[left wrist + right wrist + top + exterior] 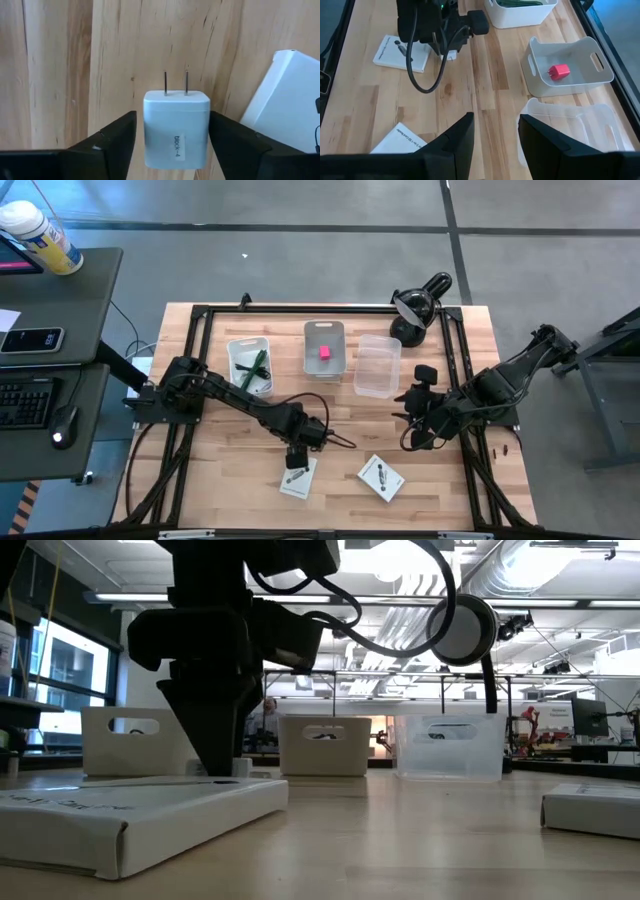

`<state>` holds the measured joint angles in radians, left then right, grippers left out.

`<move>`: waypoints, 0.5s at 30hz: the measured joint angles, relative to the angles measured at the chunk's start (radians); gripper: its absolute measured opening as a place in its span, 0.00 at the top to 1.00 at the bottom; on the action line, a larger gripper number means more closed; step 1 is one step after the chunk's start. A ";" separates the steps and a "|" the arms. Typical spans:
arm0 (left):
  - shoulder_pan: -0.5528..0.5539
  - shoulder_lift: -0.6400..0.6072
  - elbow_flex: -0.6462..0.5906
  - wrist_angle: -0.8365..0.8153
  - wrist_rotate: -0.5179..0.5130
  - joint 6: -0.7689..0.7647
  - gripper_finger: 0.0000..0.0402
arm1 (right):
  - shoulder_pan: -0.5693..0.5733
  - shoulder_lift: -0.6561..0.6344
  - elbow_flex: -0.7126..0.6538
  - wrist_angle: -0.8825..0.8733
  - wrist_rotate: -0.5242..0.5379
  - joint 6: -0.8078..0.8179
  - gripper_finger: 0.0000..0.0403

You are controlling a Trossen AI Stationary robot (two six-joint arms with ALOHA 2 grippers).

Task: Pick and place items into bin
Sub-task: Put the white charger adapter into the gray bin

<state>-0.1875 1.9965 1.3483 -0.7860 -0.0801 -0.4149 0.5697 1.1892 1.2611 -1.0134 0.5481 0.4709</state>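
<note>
A white cube (176, 127) with two metal prongs and a small label lies on its side on the wooden table. My left gripper (172, 115) points down over it, open, one finger on either side of the cube. In the high view this gripper (296, 452) hides the cube, just beyond a white card (298, 477). My right gripper (496, 130) hangs open and empty above the table, near the clear bin (378, 340). A pink block (325, 353) lies in the grey bin (325, 327). A green cable (256, 367) lies in the white bin (236, 350). My left gripper comes at the white cube from above, with its fingers beside two opposite sides. A strip of table shows between one finger (117, 137) and the cube. The other finger (227, 137) stands right at the cube's side (206, 120); I cannot tell whether it touches.
A second white card (381, 477) lies near the table's front edge, toward the right. A black desk lamp (418, 305) stands at the far right behind the clear bin. The three bins stand in a row across the table's far half. Bare wood lies between the two arms.
</note>
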 joint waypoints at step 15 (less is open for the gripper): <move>0.000 0.000 0.000 0.005 -0.007 0.000 0.54 | 0.000 0.000 0.000 0.000 0.003 0.000 0.64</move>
<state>-0.1879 1.9965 1.3483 -0.7813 -0.0872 -0.4152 0.5697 1.1892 1.2613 -1.0134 0.5514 0.4709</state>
